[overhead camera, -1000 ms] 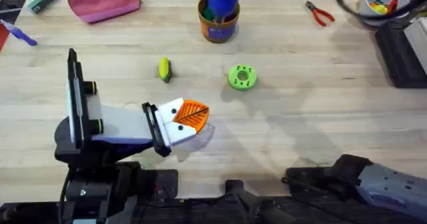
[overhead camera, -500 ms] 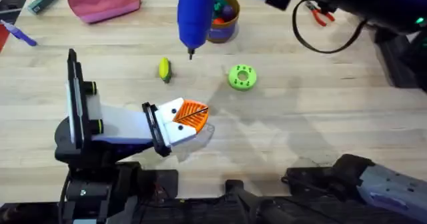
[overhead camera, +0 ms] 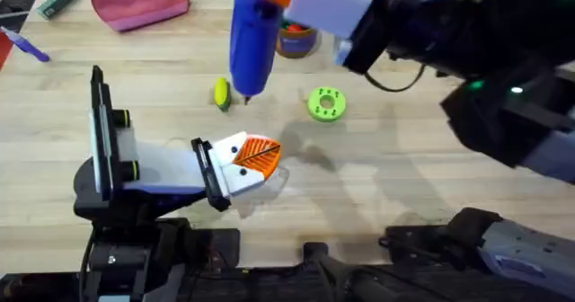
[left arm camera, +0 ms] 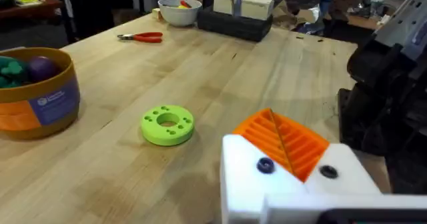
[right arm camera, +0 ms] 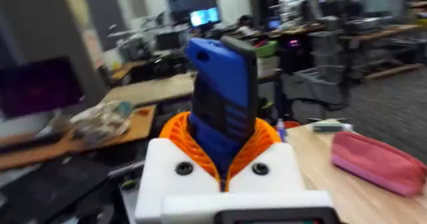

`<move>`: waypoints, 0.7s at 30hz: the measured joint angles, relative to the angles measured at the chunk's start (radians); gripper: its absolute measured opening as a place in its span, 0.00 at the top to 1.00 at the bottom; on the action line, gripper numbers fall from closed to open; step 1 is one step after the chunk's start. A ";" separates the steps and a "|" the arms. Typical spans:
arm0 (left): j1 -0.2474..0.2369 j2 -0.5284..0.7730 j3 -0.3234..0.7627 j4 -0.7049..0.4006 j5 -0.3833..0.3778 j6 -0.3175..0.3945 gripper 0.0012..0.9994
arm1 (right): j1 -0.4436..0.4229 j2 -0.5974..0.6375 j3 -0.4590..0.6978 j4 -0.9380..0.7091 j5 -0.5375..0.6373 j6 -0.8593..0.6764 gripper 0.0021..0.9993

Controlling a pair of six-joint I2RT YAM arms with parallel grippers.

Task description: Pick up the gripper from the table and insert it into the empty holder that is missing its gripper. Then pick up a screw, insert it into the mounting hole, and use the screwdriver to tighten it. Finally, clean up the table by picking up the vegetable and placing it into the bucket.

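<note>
We see the right gripper (right arm camera: 223, 174) clamped on the screwdriver (overhead camera: 252, 34), its orange pads pressed to both sides of the blue body, the thin tip pointing down just beside the vegetable (overhead camera: 221, 93). The left gripper (overhead camera: 254, 161) lies low over the table, orange pads closed together with nothing between them. The bucket (left arm camera: 37, 91) carries a blue label band — its print is too small for us to read — and in the overhead view it sits partly hidden behind the screwdriver. A green disc (overhead camera: 325, 104) rests nearby.
</note>
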 joint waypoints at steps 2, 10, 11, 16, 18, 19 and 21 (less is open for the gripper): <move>0.000 0.000 0.000 0.000 0.000 0.000 0.99 | 0.000 0.037 -0.002 0.060 -0.059 -0.005 0.98; 0.000 0.000 0.000 0.000 0.000 0.000 0.99 | -0.021 0.164 -0.002 0.232 -0.286 -0.023 0.98; 0.000 0.000 0.000 0.000 0.000 0.000 0.99 | -0.026 0.169 -0.002 0.242 -0.310 -0.030 0.98; 0.000 0.000 0.000 0.000 0.000 0.000 0.99 | -0.030 0.170 -0.002 0.254 -0.406 -0.059 0.98; 0.000 0.000 0.000 0.000 0.000 0.000 0.99 | -0.026 0.170 -0.002 0.253 -0.428 -0.063 0.98; 0.000 0.000 0.000 0.000 0.000 0.000 0.99 | -0.024 0.170 -0.002 0.253 -0.436 -0.066 0.98; 0.000 0.000 0.000 0.000 0.000 0.000 0.99 | -0.014 0.170 -0.002 0.254 -0.448 -0.075 0.98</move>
